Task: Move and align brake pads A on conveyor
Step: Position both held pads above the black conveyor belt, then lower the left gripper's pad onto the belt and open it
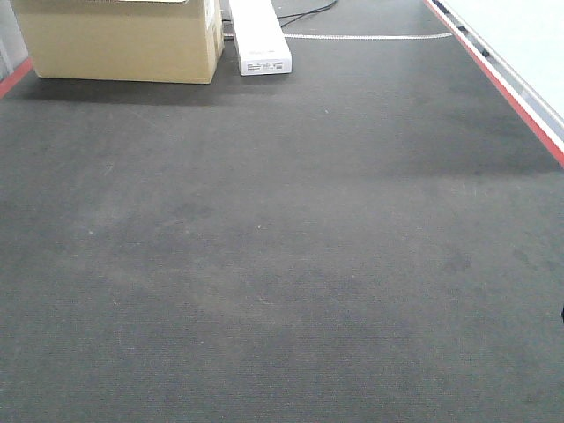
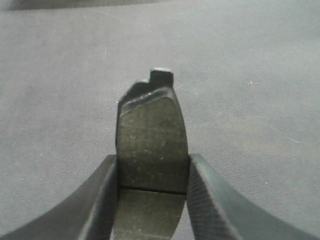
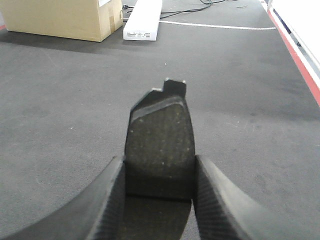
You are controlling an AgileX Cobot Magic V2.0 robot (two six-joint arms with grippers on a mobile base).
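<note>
A dark brake pad (image 2: 150, 135) juts forward from the left pincer (image 2: 152, 161), whose fingers clamp its two long edges, above the belt (image 2: 250, 75). The right pincer (image 3: 160, 162) grips a second pad (image 3: 160, 140) the same way. A cardboard box (image 1: 119, 40) and a white box (image 1: 258, 35) sit at the belt's far end.

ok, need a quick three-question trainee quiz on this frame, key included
1. True or false: the left fingers are shut on a brake pad.
2. What do the right fingers hold? A) nothing B) a brake pad C) a wrench
3. In the front view, how many brake pads lie on the visible conveyor?

Key: 1 true; 2 B; 3 zero.
</note>
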